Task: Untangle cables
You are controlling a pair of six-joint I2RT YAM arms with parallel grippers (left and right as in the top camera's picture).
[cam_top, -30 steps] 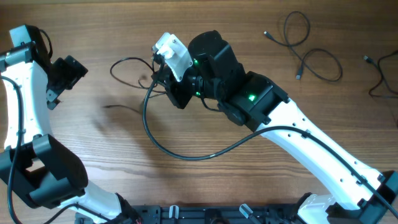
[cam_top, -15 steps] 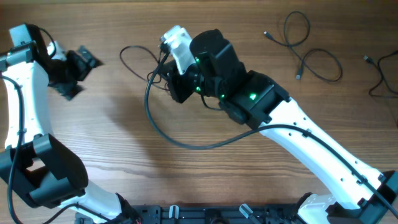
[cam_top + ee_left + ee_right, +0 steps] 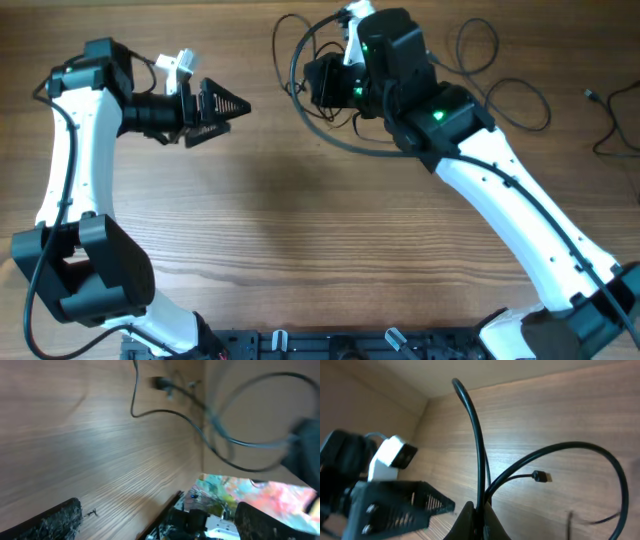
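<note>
The thin black flexible cables (image 3: 517, 478) are bunched in loose loops at the upper centre of the overhead frame, lifted partly clear of the brown wood-grain table (image 3: 300, 230). One small silver plug end (image 3: 542, 477) hangs free to the right of the grip in the right wrist view. The right gripper (image 3: 479, 515) has its fingers pressed together on strands of this bunch. At least one thick-looking strand rises straight up from the pinch and another arcs away to the right. How many strands lie inside the pinch cannot be told. The left gripper (image 3: 225, 105) sits at the upper left of the overhead frame with its fingers spread fully apart, holding and touching nothing. It points toward the bunch but is well apart from it. The left wrist view is blurred and shows looping cords ahead. Judged risks are as follows. If the left gripper closes on several crossing strands at once, a pull would tighten the tangle rather than free it. A hard pull could also slip the cord out of the right pinch. The raised loops could snag the right arm's own wiring. A separate group of thin black cords (image 3: 470, 72) lies near at the upper right, and sideways dragging could foul it.
</note>
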